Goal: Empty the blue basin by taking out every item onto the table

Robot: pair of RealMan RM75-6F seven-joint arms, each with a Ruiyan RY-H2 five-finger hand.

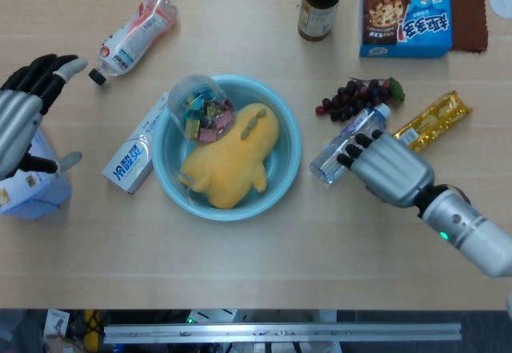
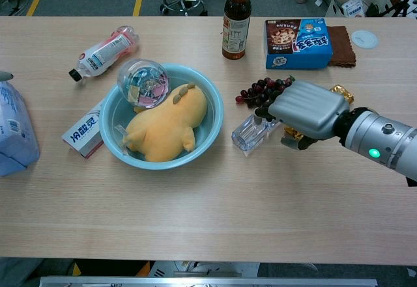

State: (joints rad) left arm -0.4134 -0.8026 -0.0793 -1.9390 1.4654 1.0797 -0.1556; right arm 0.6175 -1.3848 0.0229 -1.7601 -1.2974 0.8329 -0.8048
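Note:
The blue basin (image 1: 293, 146) (image 2: 215, 119) stands left of the table's middle. In it lie a yellow plush toy (image 1: 228, 159) (image 2: 164, 125) and, against the far-left rim, a clear tipped jar of coloured clips (image 1: 199, 109) (image 2: 143, 81). My right hand (image 1: 386, 166) (image 2: 306, 108) hovers right of the basin, over the water bottle (image 1: 336, 154) (image 2: 249, 131), holding nothing, its dark fingers pointing toward the basin. At the table's left edge my left hand (image 1: 22, 117) is spread and empty, well clear of the basin.
A toothpaste box (image 1: 133, 151) lies against the basin's left side, a pink-labelled bottle (image 1: 134, 31) beyond it. Grapes (image 1: 357, 95) and a gold packet (image 1: 438, 119) lie right of the basin. At the back stand a dark bottle (image 1: 320, 2) and a cookie box (image 1: 405, 18). A blue tissue pack (image 1: 34, 194) sits far left.

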